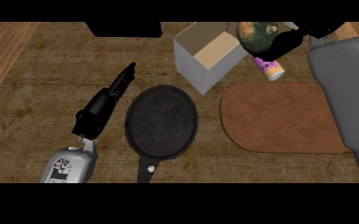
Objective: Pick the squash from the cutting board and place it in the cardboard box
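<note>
The right hand (284, 43) is up at the far right of the table (42, 99), its black fingers curled round the squash (254, 34), a dark green and orange one. The squash is off the cutting board (280, 116) and held at the right rim of the cardboard box (203, 57), partly over the opening, not yet down inside. The box stands open at the top, pale walls outside and a brown floor showing within. Just beside the hand, below the squash, a small can with a purple label (270, 69) lies tilted between the box and the board's far edge. The board itself is a rounded brown slab toward the right.

A black frying pan (161, 121) sits in the middle, handle toward the near edge, apart from both box and board. The left hand (116, 88) rests at the left of the pan, fingers straight and holding nothing. A grey object (340, 90) runs along the right edge.
</note>
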Controlling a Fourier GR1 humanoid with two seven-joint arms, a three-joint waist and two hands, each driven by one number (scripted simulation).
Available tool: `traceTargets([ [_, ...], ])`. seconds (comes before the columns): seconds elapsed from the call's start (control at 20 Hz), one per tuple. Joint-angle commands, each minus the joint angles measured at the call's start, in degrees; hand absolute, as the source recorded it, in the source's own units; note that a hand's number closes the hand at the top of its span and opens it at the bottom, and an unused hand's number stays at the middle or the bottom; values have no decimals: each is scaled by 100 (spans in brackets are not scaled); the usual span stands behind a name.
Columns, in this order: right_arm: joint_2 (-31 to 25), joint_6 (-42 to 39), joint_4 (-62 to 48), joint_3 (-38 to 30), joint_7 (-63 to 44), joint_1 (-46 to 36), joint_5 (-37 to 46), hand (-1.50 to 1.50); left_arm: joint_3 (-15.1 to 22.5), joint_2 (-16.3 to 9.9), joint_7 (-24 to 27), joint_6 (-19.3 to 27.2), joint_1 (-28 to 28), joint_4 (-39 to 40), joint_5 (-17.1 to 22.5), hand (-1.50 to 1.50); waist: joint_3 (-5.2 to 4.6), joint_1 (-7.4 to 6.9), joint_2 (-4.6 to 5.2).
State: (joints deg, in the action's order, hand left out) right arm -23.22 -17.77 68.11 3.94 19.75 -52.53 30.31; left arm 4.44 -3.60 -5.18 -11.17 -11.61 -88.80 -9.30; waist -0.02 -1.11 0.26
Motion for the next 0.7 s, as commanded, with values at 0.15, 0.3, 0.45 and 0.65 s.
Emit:
traceTargets([
  [0.15,748,950,-1214,443,239,-426,959,150,-193,-35,83,-31,-167,270,75,0,0,5,8],
  [0.3,786,1088,-2166,352,680,-566,1086,150,-180,-36,35,-65,-26,98,116,0,1,-25,12],
  [0.45,989,564,-2582,64,28,-703,723,-150,-92,38,142,-26,-115,235,30,0,0,-13,13],
  [0.65,946,523,-3617,-26,769,-794,743,-150,-37,161,-104,86,-368,257,-47,0,4,-52,44],
])
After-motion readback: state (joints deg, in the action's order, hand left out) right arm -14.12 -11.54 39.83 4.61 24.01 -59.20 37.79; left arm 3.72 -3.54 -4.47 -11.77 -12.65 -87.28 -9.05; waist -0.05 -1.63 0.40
